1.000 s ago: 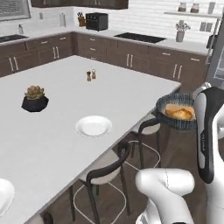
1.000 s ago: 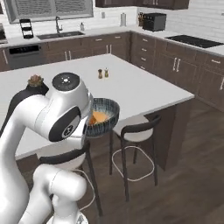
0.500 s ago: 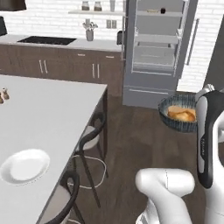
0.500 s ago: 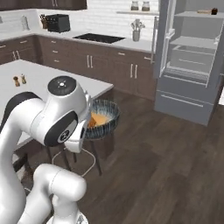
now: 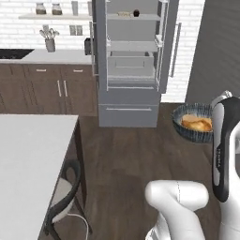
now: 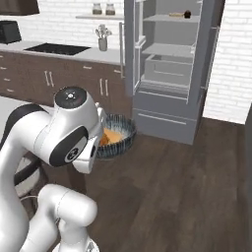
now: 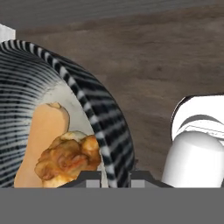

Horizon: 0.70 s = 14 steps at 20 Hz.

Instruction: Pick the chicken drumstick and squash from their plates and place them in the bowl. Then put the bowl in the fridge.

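Holding the bowl (image 7: 94,122) by its rim — pincer (image 7: 114,175) closed on the ribbed wall, one fingertip inside, one outside. Carried in the air above the dark wood floor (image 5: 131,154), beside the upper arm. Inside the bowl: squash (image 7: 41,131) lying on the pale bottom, drumstick (image 7: 65,159) resting partly on top of it. Straight ahead — fridge (image 5: 129,61) with doors open, grey shelves and a drawer visible. At lower left in the left base view, corner of the counter (image 5: 28,159) with a stool (image 5: 65,197) beside.
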Motion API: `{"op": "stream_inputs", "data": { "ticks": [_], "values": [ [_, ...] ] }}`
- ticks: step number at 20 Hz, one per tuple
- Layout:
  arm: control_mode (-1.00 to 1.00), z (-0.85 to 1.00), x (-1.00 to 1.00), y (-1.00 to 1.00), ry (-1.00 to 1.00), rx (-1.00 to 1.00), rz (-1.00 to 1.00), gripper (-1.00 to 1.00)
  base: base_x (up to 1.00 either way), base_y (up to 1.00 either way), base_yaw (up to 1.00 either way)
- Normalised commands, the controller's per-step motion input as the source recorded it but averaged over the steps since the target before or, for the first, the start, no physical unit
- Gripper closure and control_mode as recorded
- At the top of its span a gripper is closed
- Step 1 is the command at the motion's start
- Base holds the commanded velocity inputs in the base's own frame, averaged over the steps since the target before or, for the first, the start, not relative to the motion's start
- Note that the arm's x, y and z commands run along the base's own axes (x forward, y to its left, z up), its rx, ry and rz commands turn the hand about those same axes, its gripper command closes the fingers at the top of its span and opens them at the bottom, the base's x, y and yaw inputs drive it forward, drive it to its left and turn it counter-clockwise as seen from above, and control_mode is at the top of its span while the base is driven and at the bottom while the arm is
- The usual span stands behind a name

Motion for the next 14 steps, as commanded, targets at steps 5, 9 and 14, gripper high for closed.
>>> {"op": "stream_inputs", "data": {
  "ticks": [5, 9, 14],
  "values": [
    [1.0, 0.0, 0.0, 0.0, 0.0, 0.0, 0.0, 1.0, 1.0, -0.02, -0.1],
    [1.0, 0.0, 0.0, 0.0, 0.0, 0.0, 0.0, 1.0, 1.0, -0.01, -0.01],
    [1.0, 0.0, 0.0, 0.0, 0.0, 0.0, 0.0, 1.0, 1.0, 0.0, -0.01]
  ]
}}
